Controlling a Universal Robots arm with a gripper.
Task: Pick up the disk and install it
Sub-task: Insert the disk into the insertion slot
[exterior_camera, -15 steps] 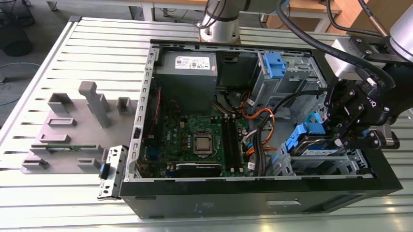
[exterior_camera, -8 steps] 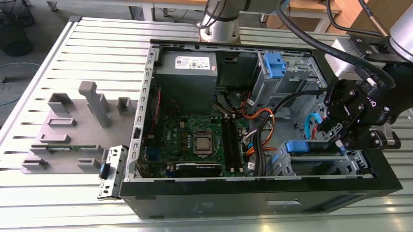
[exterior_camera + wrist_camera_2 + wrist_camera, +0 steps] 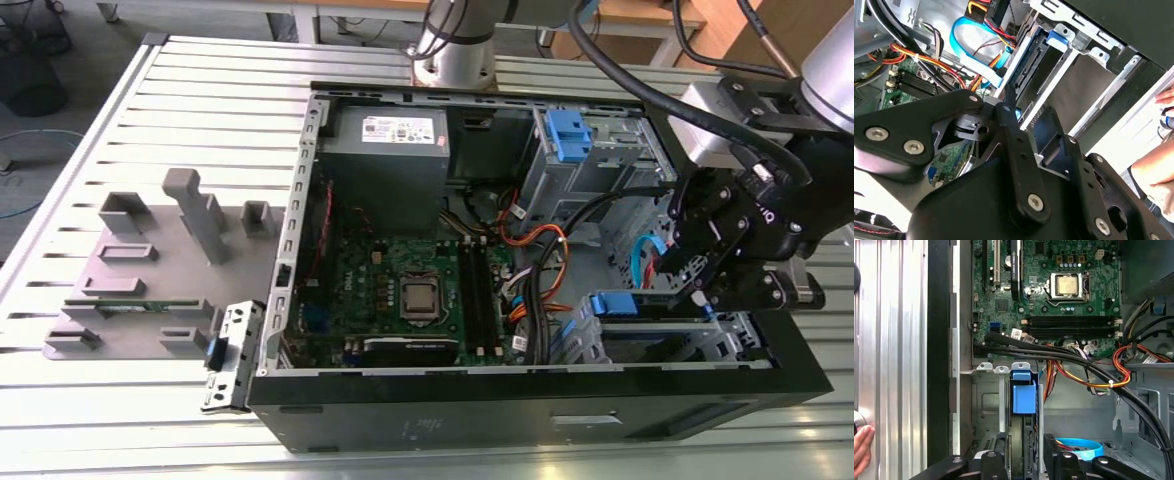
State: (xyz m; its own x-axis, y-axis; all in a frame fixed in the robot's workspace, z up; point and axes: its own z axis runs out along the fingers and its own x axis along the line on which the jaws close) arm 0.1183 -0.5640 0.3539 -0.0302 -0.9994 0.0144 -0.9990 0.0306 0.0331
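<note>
The install step is in hand. The disk [image 3: 1023, 395] stands on edge in the drive cage [image 3: 985, 407] at the front corner of the open computer case [image 3: 534, 415]. Its blue carrier tab is at the end nearer the motherboard [image 3: 1019, 290].

The gripper [image 3: 1025, 462] straddles the disk with a jaw on either flank. As far as the first wrist view lets me judge, it is clamped on the disk rather than standing free.

Seating the disk would call, I judge, for a straight push along the cage rails, kept off the cable bundle [image 3: 1074, 357] just beside.

Counted:
- one disk
- one gripper
- one case
- one power supply [image 3: 387, 150]
- one processor socket [image 3: 1068, 285]
- one blue latch [image 3: 567, 130] on the other cage
- one person's hand [image 3: 861, 450] over the slatted table [image 3: 899, 365]
</note>
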